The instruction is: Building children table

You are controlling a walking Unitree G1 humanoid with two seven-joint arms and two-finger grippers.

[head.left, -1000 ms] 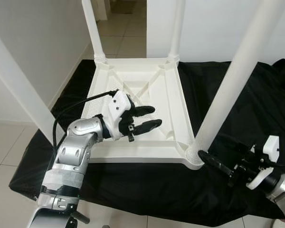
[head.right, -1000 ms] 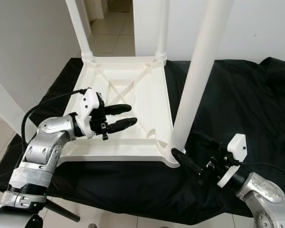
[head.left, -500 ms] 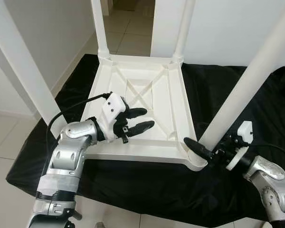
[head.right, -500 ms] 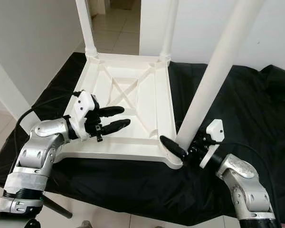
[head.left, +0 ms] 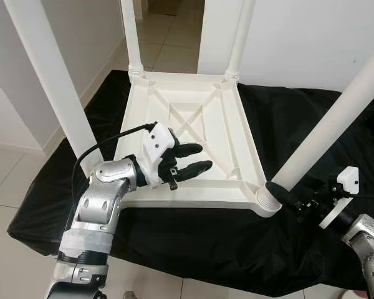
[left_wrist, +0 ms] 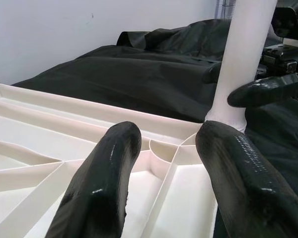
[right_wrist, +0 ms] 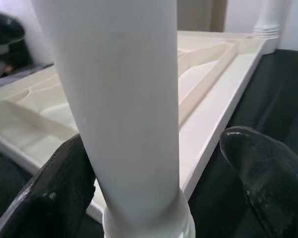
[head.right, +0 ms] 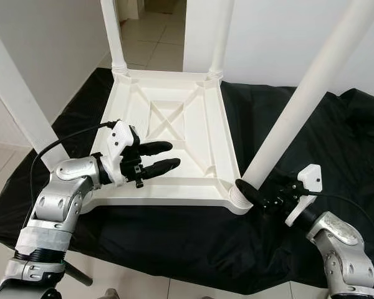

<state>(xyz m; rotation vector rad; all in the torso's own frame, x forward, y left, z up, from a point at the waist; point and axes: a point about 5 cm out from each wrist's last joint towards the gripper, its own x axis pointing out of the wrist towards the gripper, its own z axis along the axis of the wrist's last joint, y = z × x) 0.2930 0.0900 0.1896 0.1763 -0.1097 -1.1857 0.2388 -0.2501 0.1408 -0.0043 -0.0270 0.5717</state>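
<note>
A white plastic children's table lies upside down on a black cloth, with its legs pointing up. My left gripper hovers open over the ribbed underside near the front edge, nothing between its fingers. My right gripper is at the base of the front right leg, open. In the right wrist view the leg stands between the two fingers; one finger rests against it and the other is apart from it.
The black cloth covers a low platform that ends near me, with tiled floor to the left. The front left leg rises beside my left arm. Two back legs stand before a white wall and a doorway.
The camera has shifted. My right gripper has drawn back to the right, from reaching past the leg's base to straddling it. The left gripper stays open over the underside.
</note>
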